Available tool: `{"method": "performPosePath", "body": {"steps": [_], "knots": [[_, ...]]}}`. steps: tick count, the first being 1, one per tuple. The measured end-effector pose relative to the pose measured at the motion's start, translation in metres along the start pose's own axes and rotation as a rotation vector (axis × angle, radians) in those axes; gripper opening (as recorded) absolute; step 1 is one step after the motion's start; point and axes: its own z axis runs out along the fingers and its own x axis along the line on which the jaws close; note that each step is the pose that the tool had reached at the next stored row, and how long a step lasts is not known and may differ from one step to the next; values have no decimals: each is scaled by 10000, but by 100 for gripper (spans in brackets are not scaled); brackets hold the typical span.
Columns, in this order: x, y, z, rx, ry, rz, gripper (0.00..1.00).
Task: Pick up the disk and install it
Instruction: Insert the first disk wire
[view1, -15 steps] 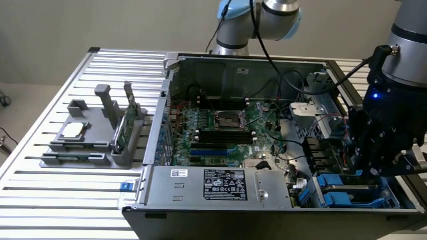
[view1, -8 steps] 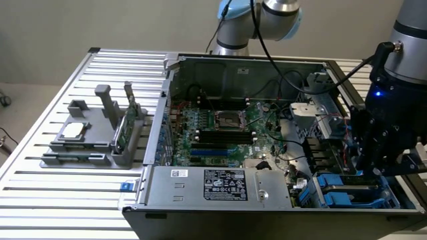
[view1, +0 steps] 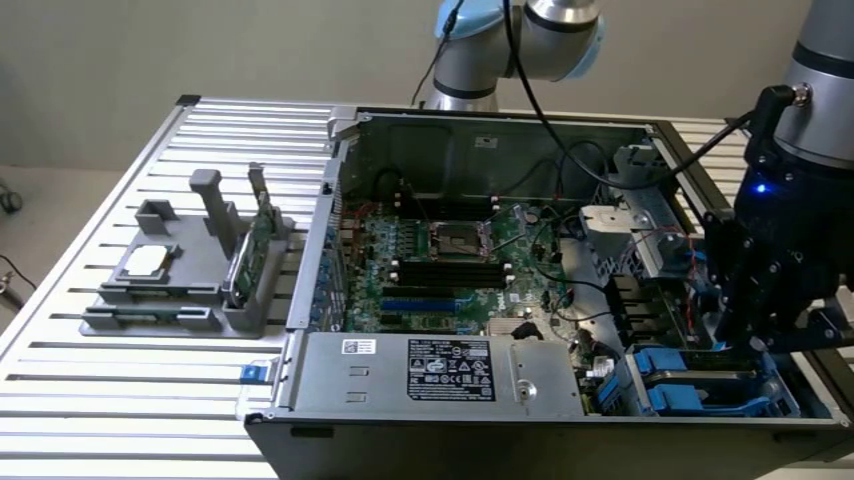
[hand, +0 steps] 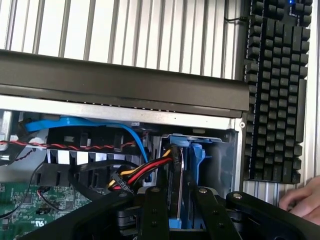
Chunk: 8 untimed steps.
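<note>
Wrist view: we see our end effector (hand: 176, 200) part open, its fingers not yet closed on the disk (hand: 176, 175), over the blue bay (view1: 701, 385) at the case's (view1: 441, 415) near right corner.

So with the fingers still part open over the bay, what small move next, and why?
Probably ease the part-open gripper down a little, then close it on the disk. The tool does not grip the disk yet, its blue carrier lined up with the drive bay at the case's corner, not yet seated.

Silver arm (view1: 834, 75) with blue-grey joint caps, black gripper (view1: 767, 290), black cable, seemingly blue indicator light
</note>
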Motion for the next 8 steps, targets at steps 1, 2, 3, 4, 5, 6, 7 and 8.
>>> {"method": "performPosePath", "body": {"steps": [1,2,3,4,5,6,7,8], "knots": [[0,4,4,0,-1,0,27],[0,9,9,0,0,0,27],[1,13,16,0,1,-1,27],[1,17,23,0,2,-1,27],[2,20,29,0,1,-1,27],[2,23,38,-1,2,-1,27],[3,27,46,-1,2,-2,27],[3,28,53,0,1,-3,27]]}}
